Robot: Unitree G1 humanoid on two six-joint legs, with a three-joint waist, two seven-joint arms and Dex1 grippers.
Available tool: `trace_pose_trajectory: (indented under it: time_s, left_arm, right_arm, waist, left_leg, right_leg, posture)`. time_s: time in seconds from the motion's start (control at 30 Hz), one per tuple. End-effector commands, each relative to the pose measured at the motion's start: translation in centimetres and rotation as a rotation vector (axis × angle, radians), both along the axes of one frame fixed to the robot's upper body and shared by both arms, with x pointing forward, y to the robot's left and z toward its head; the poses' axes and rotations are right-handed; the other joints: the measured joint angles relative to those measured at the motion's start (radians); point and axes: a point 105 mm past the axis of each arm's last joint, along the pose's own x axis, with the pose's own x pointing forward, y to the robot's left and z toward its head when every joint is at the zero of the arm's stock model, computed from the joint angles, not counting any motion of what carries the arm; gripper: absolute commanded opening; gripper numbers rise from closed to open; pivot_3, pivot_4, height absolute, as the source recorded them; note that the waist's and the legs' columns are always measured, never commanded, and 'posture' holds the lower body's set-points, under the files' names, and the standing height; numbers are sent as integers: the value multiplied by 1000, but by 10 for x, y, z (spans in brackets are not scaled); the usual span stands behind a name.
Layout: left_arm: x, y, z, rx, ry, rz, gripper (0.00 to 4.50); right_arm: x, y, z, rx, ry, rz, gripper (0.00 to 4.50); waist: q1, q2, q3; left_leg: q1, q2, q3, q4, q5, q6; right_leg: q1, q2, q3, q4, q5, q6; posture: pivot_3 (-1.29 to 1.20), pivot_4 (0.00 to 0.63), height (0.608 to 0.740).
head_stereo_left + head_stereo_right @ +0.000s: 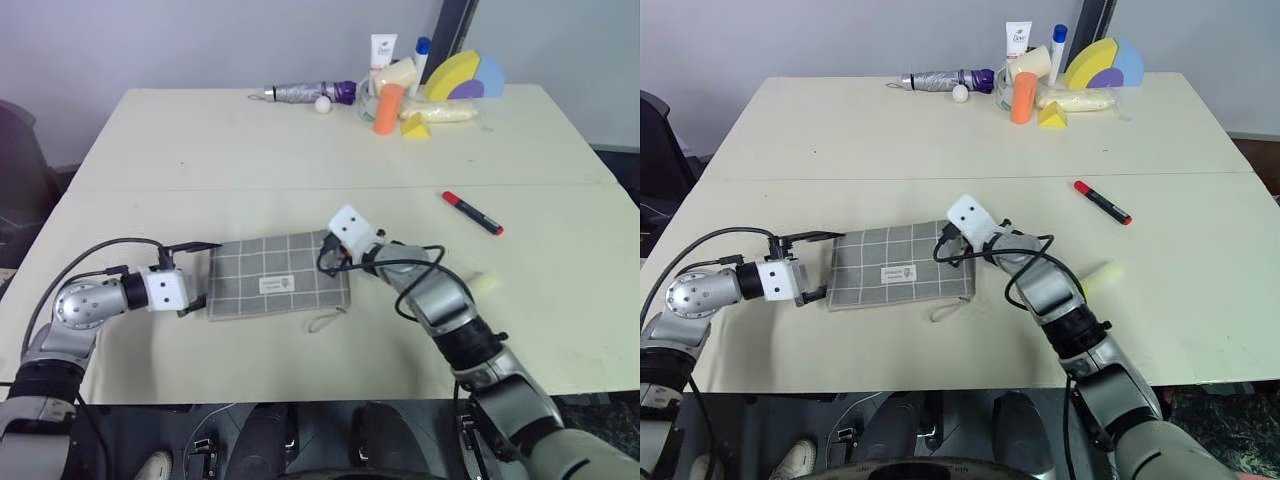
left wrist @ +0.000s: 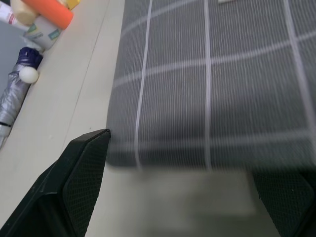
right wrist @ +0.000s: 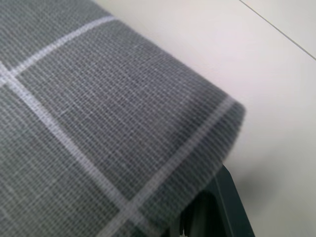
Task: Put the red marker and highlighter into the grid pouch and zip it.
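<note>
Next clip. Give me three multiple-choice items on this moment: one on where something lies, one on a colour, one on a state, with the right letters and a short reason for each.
1. Where does the red marker lie?
A. inside the grid pouch
B. on the bare table, to the robot's right of the pouch
C. among the clutter at the far edge

2. What colour is the upright bottle in the far clutter?
A. orange
B. green
C. black

3. How does the left hand stand?
A. shut on the marker
B. shut on the pouch cord
C. open, one finger on each side of the pouch's end

Answers: B, the marker rests alone on the tabletop, away from the grid pouch. A, the bottle is plainly orange beside the yellow wedge. C, the left wrist view shows two fingers spread wide, with the pouch edge between them.
</note>
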Motion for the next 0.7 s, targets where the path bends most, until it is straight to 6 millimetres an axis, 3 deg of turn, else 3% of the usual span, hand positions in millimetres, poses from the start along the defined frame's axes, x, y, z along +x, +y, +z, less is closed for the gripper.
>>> trace_pose_trajectory:
  time_s: [0.03,0.7]
  left_arm:
    - [-12,-8,-20,41,83,-55,4500]
    - [-38,-37,-26,-5,98,-138,4500]
  right_arm:
    - [6,2,9,-1,-33,11,13]
    - [12,1,-7,1,72,-32,13]
  waist:
    - [0,0,0]
    - [-4,0,-2]
  left_leg:
    - [0,0,0,1,0,0]
    - [1,1,-1,2,-1,1]
  right_leg:
    - [0,0,0,0,0,0]
    - [2,0,0,0,0,0]
  posture:
    - [0,150,740]
    - [0,150,740]
